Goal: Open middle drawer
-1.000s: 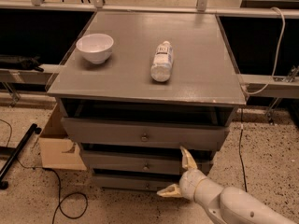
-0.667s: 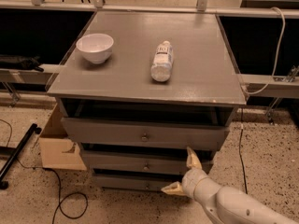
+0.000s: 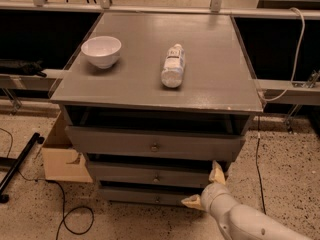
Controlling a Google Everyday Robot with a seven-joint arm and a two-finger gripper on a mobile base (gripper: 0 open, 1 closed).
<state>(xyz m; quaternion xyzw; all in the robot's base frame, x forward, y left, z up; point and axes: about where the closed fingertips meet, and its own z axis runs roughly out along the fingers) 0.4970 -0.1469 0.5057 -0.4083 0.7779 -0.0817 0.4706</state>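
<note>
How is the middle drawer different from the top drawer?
The top drawer has a taller, wider front; the middle drawer looks shorter and narrower. The top drawer sits right under the tabletop, the middle drawer below it. The end effector, open, is by the middle drawer's right end, below the top drawer's. Both are grey and flat-fronted.

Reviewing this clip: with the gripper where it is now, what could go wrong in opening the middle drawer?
1. The gripper, open, sits at the cabinet's lower right, well right of the middle drawer's knob; it may catch the drawer's corner instead.
2. Its lower finger is level with the lowest drawer, so it might pull that one.
3. A jerk could roll the bottle lying on top.
</note>
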